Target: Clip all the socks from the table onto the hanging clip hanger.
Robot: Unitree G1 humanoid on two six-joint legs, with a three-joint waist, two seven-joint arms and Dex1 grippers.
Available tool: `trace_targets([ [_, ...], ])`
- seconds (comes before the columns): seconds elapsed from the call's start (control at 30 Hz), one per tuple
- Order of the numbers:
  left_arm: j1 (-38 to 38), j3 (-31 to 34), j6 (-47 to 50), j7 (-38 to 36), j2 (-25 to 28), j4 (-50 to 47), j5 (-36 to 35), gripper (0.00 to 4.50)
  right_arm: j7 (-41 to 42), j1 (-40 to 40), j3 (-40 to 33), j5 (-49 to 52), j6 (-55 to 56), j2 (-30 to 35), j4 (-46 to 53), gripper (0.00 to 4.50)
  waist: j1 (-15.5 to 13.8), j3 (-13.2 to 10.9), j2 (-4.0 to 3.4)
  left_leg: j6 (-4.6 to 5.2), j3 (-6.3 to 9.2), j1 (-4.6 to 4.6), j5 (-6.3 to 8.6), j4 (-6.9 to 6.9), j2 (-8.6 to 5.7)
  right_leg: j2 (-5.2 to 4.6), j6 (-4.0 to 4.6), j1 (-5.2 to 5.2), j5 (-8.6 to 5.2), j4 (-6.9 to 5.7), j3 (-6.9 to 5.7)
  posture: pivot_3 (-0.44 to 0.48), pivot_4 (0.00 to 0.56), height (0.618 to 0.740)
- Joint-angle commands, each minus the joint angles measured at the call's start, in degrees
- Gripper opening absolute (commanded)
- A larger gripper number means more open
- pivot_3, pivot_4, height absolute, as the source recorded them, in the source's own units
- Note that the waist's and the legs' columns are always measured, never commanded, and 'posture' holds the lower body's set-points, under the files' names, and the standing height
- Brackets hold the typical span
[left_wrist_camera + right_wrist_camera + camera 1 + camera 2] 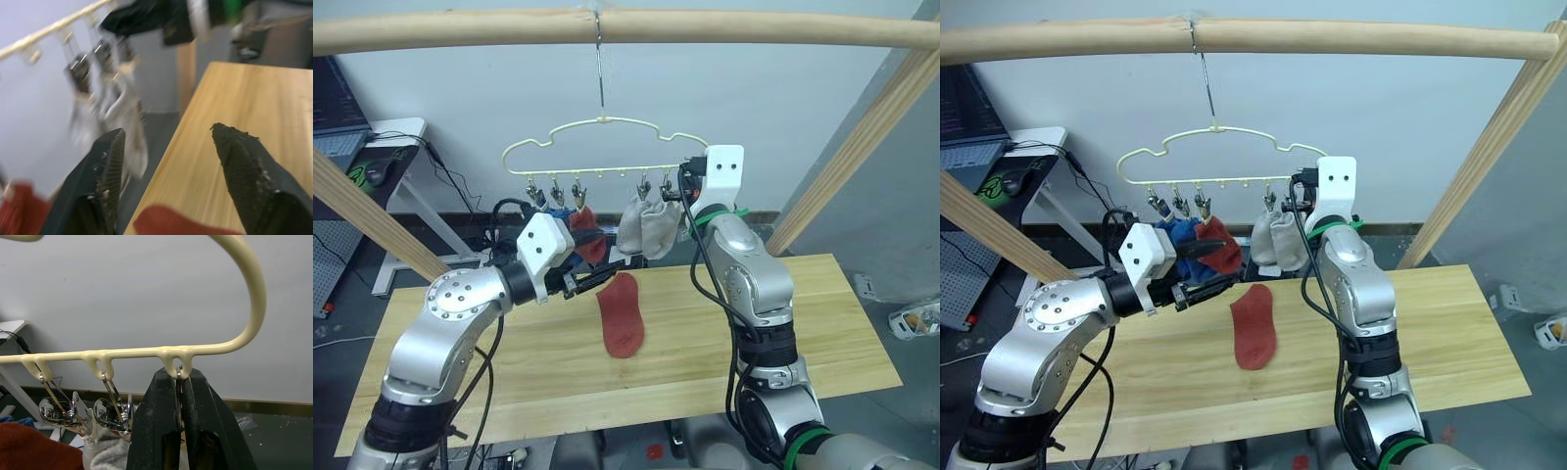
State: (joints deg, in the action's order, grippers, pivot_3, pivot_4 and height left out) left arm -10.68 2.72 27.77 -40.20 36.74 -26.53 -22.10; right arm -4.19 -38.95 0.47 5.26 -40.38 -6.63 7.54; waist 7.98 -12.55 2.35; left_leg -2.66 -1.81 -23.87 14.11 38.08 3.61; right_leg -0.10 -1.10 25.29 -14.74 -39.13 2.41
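We see the table (822,323) as the largest thing, its light planks running across the lower half of the head view. One rust red sock (621,315) lies flat near its middle, the single sock we count on the wood.

Above, at twelve o'clock, the clip hanger (597,127) hangs by its hook from the wooden pole (460,29). Under its bar we count two grey socks (646,227) side by side, a second red sock (589,233) at about nine o'clock from them, and some blue fabric (1175,235) beyond it; how many blue socks, we cannot tell.

The right gripper (180,382) is pressed together on the last metal clip (179,374) at the hanger's right end. The left gripper (168,142) is spread wide, holding nothing, well above the table.
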Motion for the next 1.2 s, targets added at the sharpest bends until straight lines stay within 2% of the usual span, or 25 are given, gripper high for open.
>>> trace_targets([
  [0.03,3.4,1.4,0.7,9.3,-3.7,-1.2,4.6,4.40,-0.1,-1.7,0.8,-0.3,0.3,0.1,4.6,0.00,0.0,0.0,0.00,0.00,-0.02,0.01,0.00,0.00,-0.01,-0.01,0.00,-0.01,0.00,0.00,0.03,-0.135,0.200,0.740],
  [0.2,8.6,-1.3,2.6,18.5,-11.0,0.9,9.2,4.46,0.5,-1.8,1.5,-0.2,-2.4,1.1,7.2,0.00,0.0,-0.1,-0.12,0.02,-0.02,0.01,0.01,-0.02,0.00,-0.04,0.00,0.01,0.00,0.04,0.02,-0.145,0.245,0.740],
  [0.37,9.1,-5.8,2.2,24.8,-19.3,6.8,13.2,4.46,1.1,-1.6,2.0,-0.1,-5.6,2.3,9.6,0.00,0.0,-0.6,-0.29,0.02,-0.04,0.03,0.01,0.00,-0.04,-0.05,0.00,-0.02,0.00,0.04,0.06,-0.167,0.299,0.740],
  [0.63,2.5,-11.3,0.9,31.5,-29.5,20.4,18.4,4.46,1.8,-1.5,1.8,0.0,-11.2,4.8,13.5,0.00,0.0,-3.2,-0.64,0.08,0.02,0.08,-0.02,-0.01,-0.03,0.01,0.02,-0.07,0.01,0.07,0.03,-0.236,0.378,0.740],
  [0.8,-3.9,-10.6,0.3,35.2,-35.2,30.5,19.2,4.46,1.9,-1.4,1.7,0.0,-14.0,5.7,15.5,0.00,0.1,-4.8,-0.63,0.09,0.00,0.02,-0.02,-0.01,-0.04,0.00,0.01,-0.06,0.00,0.13,0.05,-0.277,0.407,0.740],
  [0.97,-7.9,-8.7,0.8,36.7,-37.7,36.3,18.9,4.46,1.4,-1.2,2.2,0.0,-15.8,5.1,17.1,0.00,0.1,-5.6,-0.56,0.09,0.01,-0.04,-0.01,-0.02,-0.06,-0.03,-0.01,-0.06,-0.01,0.19,0.01,-0.298,0.413,0.740],
  [1.07,-8.4,-8.4,2.0,36.6,-38.1,36.9,18.7,3.92,1.3,-1.2,2.2,0.0,-16.3,4.9,17.4,0.00,0.2,-5.8,-0.54,0.09,0.00,-0.03,-0.01,-0.03,-0.06,-0.04,-0.03,-0.06,-0.02,0.20,0.01,-0.299,0.415,0.740],
  [1.2,-7.5,-8.8,2.8,36.0,-38.1,35.6,18.8,2.98,1.1,-1.2,1.9,0.0,-16.3,4.8,17.5,0.00,0.2,-6.0,-0.53,0.09,0.00,-0.01,-0.01,-0.04,-0.06,-0.04,-0.22,-0.07,-0.13,0.20,0.00,-0.301,0.414,0.740],
])
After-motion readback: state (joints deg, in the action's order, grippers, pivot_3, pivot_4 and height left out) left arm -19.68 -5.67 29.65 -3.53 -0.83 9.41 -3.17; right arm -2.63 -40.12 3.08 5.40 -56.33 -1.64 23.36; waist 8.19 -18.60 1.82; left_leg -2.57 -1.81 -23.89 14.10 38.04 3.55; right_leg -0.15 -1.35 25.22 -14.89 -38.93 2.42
